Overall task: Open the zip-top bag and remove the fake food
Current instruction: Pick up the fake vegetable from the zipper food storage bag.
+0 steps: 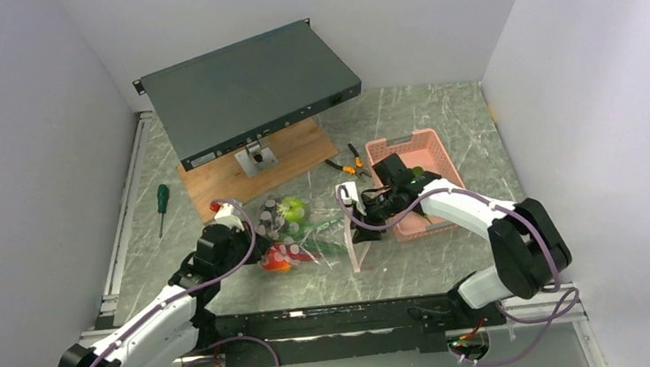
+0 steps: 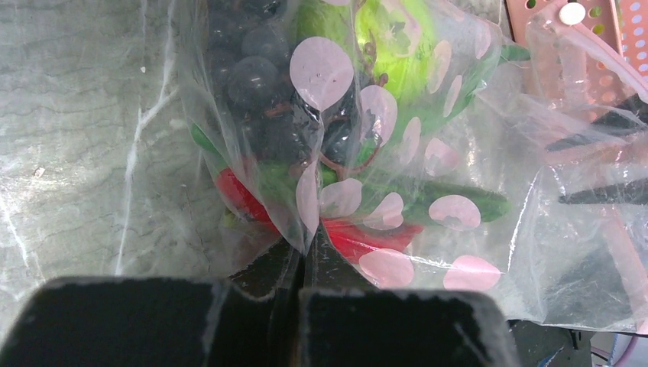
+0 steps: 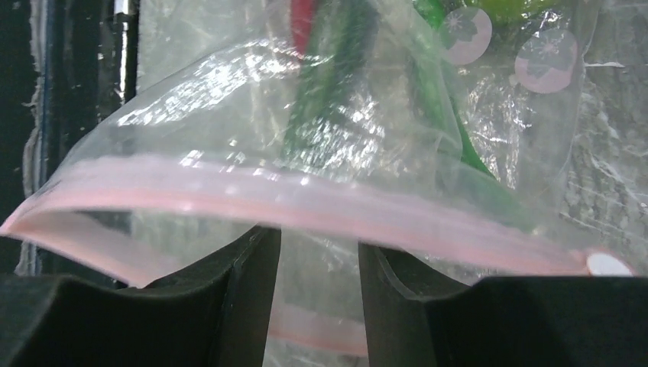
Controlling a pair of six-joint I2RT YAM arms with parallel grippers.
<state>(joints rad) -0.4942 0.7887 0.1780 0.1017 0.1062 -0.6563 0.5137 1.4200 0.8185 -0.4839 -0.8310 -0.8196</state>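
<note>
- The zip-top bag lies at the middle of the desk, a little toward the near edge; its dotted film is crumpled; its pink zip end stands lifted on the right.
- The fake food is bunched inside it: a green apple, dark grapes, a red piece, a long green pod.
- The left jaws are clenched on a fold of the bag's film at its left end; the fingers meet with no gap.
- The right jaws are released, their fingers apart; the pink zip strip crosses in front of both; clear film shows in the gap.
- A pink basket stands toward the right edge; orange-handled pliers lie just left of it.
- A green-handled screwdriver lies near the left edge.
</note>
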